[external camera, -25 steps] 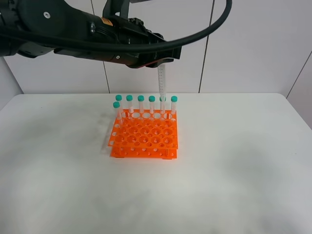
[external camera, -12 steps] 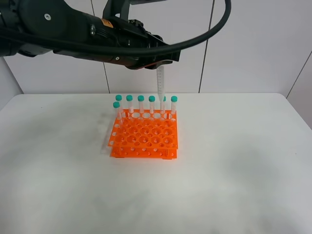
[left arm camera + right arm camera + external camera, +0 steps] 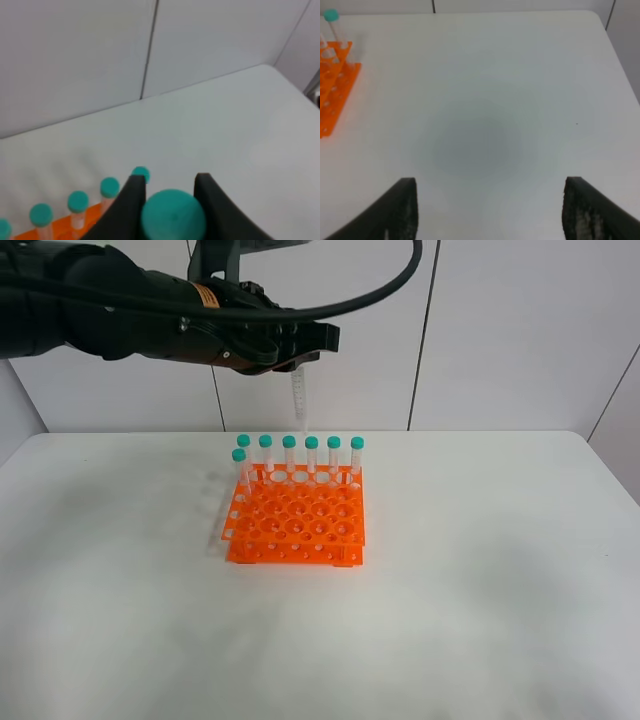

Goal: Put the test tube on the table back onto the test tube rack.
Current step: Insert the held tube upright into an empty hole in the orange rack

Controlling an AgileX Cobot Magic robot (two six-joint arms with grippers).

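My left gripper (image 3: 300, 352) is shut on the teal cap (image 3: 173, 218) of the test tube (image 3: 298, 402), which hangs upright in the air above the back row of the orange test tube rack (image 3: 296, 522). The rack stands mid-table with several teal-capped tubes (image 3: 311, 457) along its back and left edge. In the left wrist view the black fingers (image 3: 128, 205) clamp the cap on both sides, with several racked caps (image 3: 109, 187) below. My right gripper (image 3: 489, 210) is open and empty over the white table (image 3: 485, 100); it does not show in the exterior view.
The white table (image 3: 480, 570) spreads around the rack. A grey panelled wall (image 3: 500, 330) stands behind the table's far edge. The left arm (image 3: 120, 310) reaches in from the upper left. The rack's corner (image 3: 335, 85) shows at the edge of the right wrist view.
My left gripper has moved left and slightly up with the tube, from above the rack's back right tubes to above the middle of the back row.
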